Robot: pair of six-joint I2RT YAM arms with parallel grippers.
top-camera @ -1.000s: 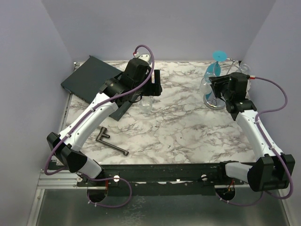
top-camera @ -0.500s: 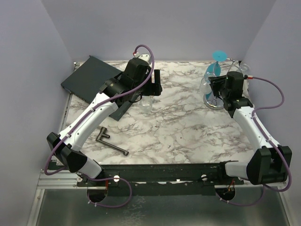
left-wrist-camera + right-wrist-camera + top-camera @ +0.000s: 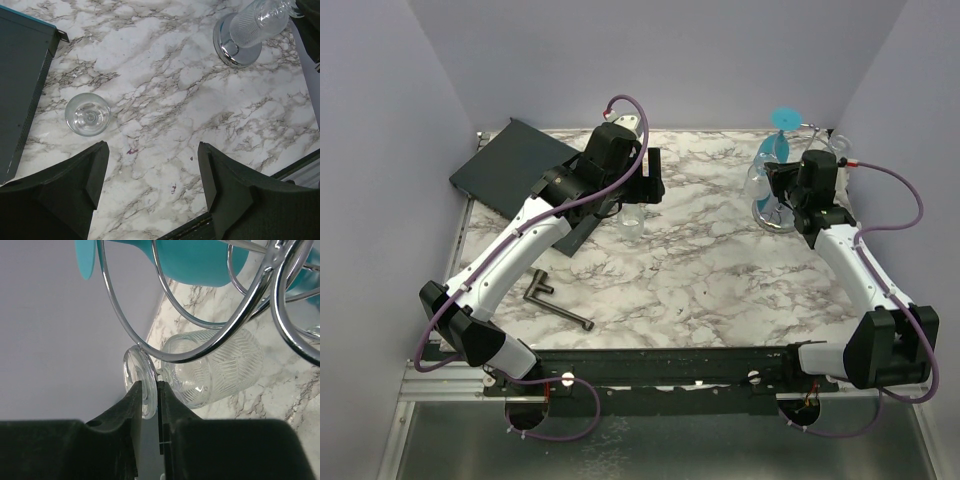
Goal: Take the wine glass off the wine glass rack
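So this is the grab step, the glass isn't off the rack yet. In the right wrist view the right gripper (image 3: pixel 150 388) has its fingers squeezed nearly together on the rim of the round foot of the wine glass (image 3: pixel 215 370), one finger on each face of the disc, so I'd call it a pinch on the foot. The glass itself is a clear ribbed one, hanging bowl-down from a wire loop of the wine glass rack (image 3: pixel 145 346), at the far right corner of the marble table (image 3: pixel 165 90). A teal glass (image 3: pixel 200 265) hangs right beside it on the same rack. The left gripper (image 3: pixel 152 147) hangs spread wide over the table holding nothing, with a small clear glass (image 3: pixel 87 114) standing just beyond its fingers, well apart from the rack. Next move, as I see it: slide the foot along the wire arm toward its open end, away from the post, keeping it level until the stem is free, then lift it away. A grip on a thin glass disc looks slippery, and the rack looks light, so a straight pull could drag the whole stand or knock the teal glass.
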